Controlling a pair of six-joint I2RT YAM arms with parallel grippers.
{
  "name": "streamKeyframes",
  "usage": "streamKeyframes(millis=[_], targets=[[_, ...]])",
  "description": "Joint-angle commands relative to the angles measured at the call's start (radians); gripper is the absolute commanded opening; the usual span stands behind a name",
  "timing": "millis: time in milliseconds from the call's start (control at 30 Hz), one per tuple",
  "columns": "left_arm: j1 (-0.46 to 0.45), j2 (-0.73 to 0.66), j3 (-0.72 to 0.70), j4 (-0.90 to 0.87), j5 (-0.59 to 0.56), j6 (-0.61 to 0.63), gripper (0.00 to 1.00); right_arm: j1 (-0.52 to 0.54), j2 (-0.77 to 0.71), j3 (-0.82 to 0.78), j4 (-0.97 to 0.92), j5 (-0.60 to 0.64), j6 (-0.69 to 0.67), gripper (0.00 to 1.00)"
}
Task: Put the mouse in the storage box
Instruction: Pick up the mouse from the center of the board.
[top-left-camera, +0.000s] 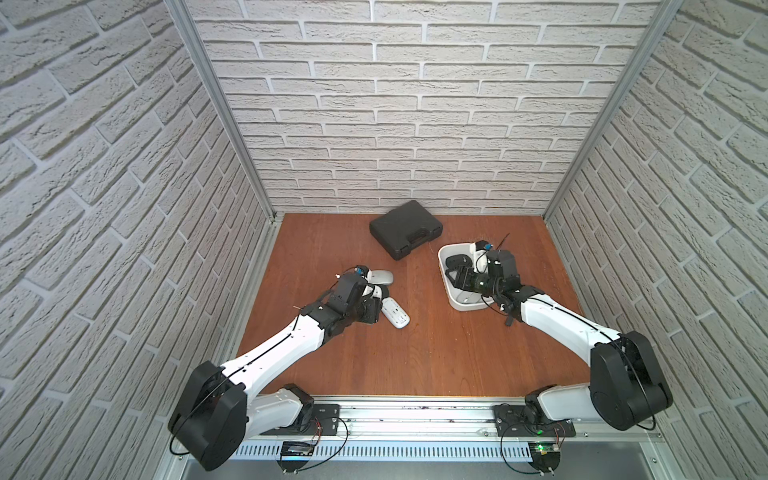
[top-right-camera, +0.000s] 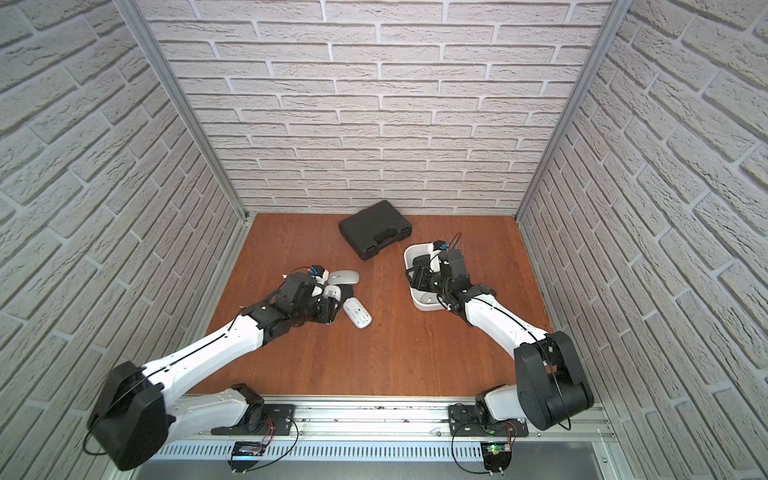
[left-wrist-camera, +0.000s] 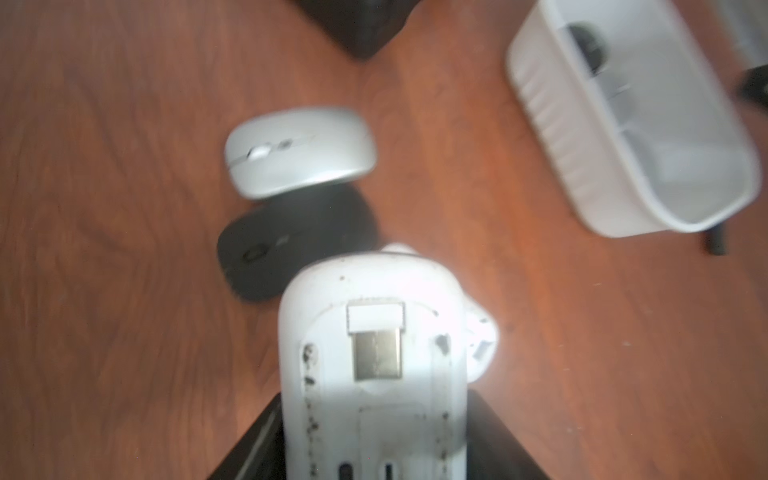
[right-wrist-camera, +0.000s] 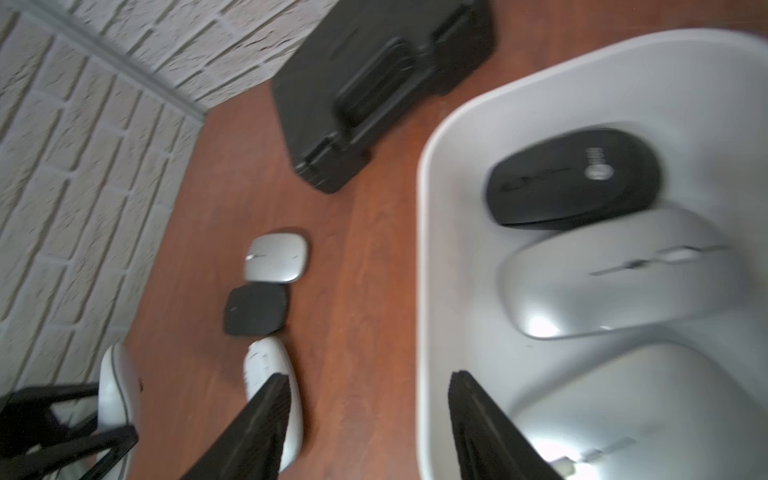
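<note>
Table left: left gripper (left-wrist-camera: 376, 415) clamps white mouse (left-wrist-camera: 370, 353), near end cut off, blurry. Underside up, long axis along gripper, pointing at black mouse (left-wrist-camera: 291, 249). Right gripper (right-wrist-camera: 368, 399) spread over storage box (right-wrist-camera: 432, 249) rim.

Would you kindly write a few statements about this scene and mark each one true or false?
1. The left gripper is shut on a white mouse. True.
2. The storage box is empty. False: it holds a black mouse and a silver mouse, among others.
3. The black case stands open. False: it is closed.
4. On the table, a loose silver mouse lies right beside a loose black mouse. True.
5. The right gripper grips a mouse. False: its jaws stand open and empty at the box's edge.
</note>
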Motion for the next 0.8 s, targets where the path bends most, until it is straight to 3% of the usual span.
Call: streamKeyframes(millis=[0, 233, 500, 667, 767], targets=[[-0.006, -0.028, -0.014, 0.159, 0.079, 0.108, 0.53, 0.079, 0.007, 0.043, 0.139, -0.18, 0.004, 0.68], [-0.006, -0.014, -0.001, 0.218, 0.161, 0.163, 0.52, 0.214, 0.06, 0.08, 0.312, -0.236, 0.117, 0.71], [-0.007, -0.032, -0.02, 0.237, 0.206, 0.167, 0.51, 0.283, 0.17, 0.17, 0.314, -0.224, 0.146, 0.72], [-0.006, -0.036, -0.029, 0.243, 0.211, 0.161, 0.51, 0.311, 0.222, 0.201, 0.297, -0.23, 0.151, 0.66], [-0.006, -0.043, -0.027, 0.236, 0.21, 0.158, 0.51, 0.324, 0.247, 0.207, 0.306, -0.244, 0.164, 0.57]])
